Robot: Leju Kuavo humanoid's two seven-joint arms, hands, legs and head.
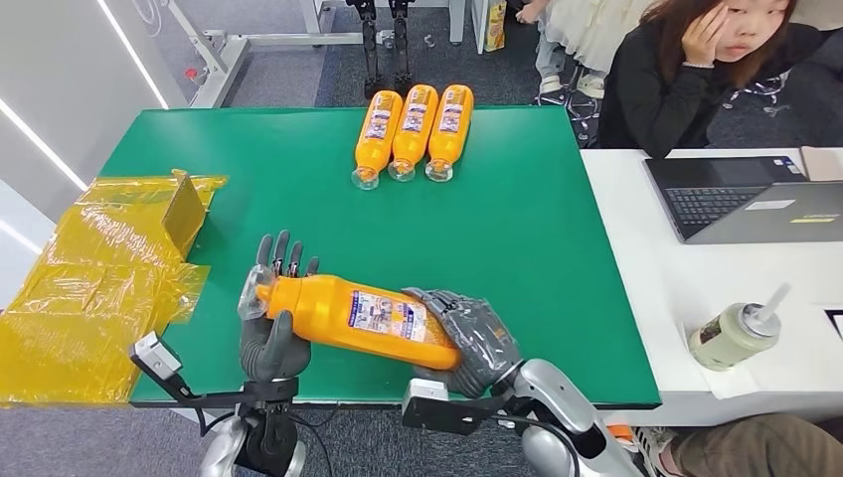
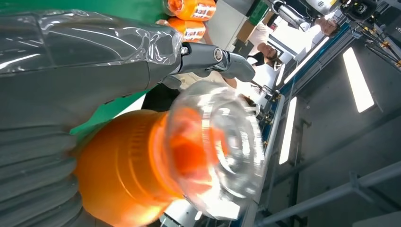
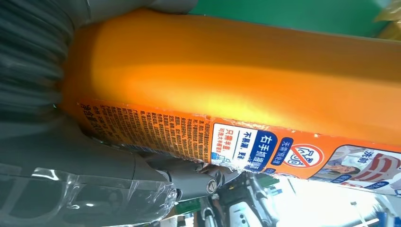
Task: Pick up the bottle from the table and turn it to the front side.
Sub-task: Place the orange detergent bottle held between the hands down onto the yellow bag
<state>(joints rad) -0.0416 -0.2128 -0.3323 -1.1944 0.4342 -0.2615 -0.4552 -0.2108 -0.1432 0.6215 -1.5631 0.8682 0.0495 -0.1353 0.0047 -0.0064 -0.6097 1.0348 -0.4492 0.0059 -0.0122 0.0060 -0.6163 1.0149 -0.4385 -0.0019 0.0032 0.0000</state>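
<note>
The bottle (image 1: 353, 318) is lying on its side, held between both hands at the near edge of the green bench (image 1: 517, 229); whether it is lifted clear of the cloth cannot be told. The left robot hand (image 1: 270, 318) is cupping the clear-capped neck end, fingers reaching up behind the cap (image 2: 213, 151) and thumb under the shoulder. The right robot hand (image 1: 467, 343) is wrapping the base end, its thumb pressing along the plain side.

The orange body is looking smooth and glossy, so it is probably slippery and ready to roll in the palms. It seems to be stiff plastic, likely full and fairly heavy, not fragile. Holding it at both ends is leaving the middle free for turning. The cap end is narrower and slicker, so the firmer hold belongs on the wide base.

Three more bottles (image 1: 413, 134) are lying side by side at the far edge.
</note>
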